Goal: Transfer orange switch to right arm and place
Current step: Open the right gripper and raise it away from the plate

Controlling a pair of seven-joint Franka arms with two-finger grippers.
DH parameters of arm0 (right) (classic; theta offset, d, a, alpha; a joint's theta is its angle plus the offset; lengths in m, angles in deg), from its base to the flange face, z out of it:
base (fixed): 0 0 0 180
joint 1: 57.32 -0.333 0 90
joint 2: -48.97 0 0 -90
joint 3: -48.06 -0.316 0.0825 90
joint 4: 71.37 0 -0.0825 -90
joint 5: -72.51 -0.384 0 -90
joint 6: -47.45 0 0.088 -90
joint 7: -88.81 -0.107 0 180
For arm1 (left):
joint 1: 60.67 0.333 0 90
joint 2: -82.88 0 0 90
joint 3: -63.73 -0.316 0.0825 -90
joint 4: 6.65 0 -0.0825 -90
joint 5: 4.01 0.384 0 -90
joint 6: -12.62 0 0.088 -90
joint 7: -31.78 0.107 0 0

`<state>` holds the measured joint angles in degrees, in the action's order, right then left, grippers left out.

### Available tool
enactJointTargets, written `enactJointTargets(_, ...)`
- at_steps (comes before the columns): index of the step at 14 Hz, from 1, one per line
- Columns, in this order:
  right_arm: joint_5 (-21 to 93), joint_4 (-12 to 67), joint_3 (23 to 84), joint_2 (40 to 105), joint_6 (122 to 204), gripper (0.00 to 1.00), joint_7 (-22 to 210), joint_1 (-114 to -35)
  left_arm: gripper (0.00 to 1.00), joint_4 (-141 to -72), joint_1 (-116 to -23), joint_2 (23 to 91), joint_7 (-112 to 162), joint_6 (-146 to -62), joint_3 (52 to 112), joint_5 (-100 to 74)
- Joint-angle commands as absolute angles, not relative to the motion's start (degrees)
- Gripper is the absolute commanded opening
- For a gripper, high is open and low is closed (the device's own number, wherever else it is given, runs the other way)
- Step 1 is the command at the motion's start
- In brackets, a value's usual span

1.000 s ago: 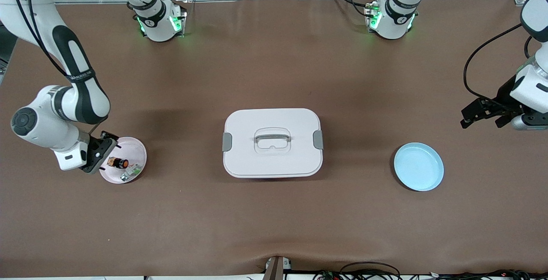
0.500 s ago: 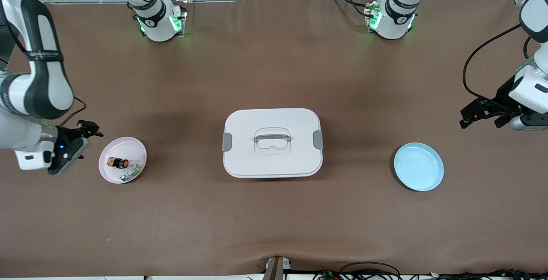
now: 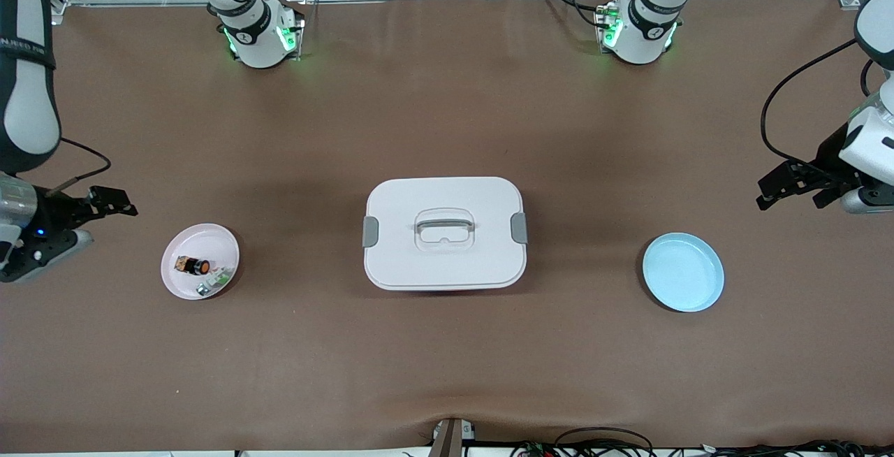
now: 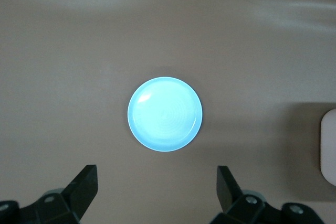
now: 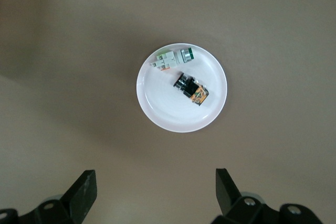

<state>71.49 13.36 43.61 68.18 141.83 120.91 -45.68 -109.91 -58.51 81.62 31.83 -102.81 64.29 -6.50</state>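
Note:
The orange switch (image 3: 193, 265), a small black body with a round orange face, lies in a pale pink plate (image 3: 183, 286) at the right arm's end of the table. It also shows in the right wrist view (image 5: 191, 88), lying beside a small green-and-white part (image 5: 171, 59). My right gripper (image 3: 105, 202) is open and empty, up over bare table beside the pink plate. My left gripper (image 3: 788, 186) is open and empty, up over the table's left-arm end, above and beside the light blue plate (image 3: 683, 272), which shows in the left wrist view (image 4: 165, 114).
A white lidded box with a grey handle and grey clips (image 3: 445, 232) sits in the table's middle between the two plates. Its edge shows in the left wrist view (image 4: 329, 145). Cables run along the table's front edge (image 3: 601, 443).
My right arm has pulled away from over the pink plate toward the table's end and risen, leaving the switch in the plate. The left arm has barely moved.

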Motion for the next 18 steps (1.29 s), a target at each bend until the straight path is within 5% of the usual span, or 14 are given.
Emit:
enactJointTargets(1,71.81,11.53,42.88,65.85,137.82,1.00,114.92,-45.36,1.00,-109.49,-58.38,83.31,32.92,-100.15,64.08,-6.92)
enactJointTargets(10,71.81,7.12,42.97,62.15,127.46,1.00,104.54,-45.98,1.00,-107.55,-58.64,90.43,31.26,-87.93,67.33,-6.74)
enactJointTargets(18,70.49,-2.02,43.32,61.27,121.11,1.00,102.96,-45.62,1.00,-103.07,-58.82,87.89,30.29,-85.46,68.12,-5.33)
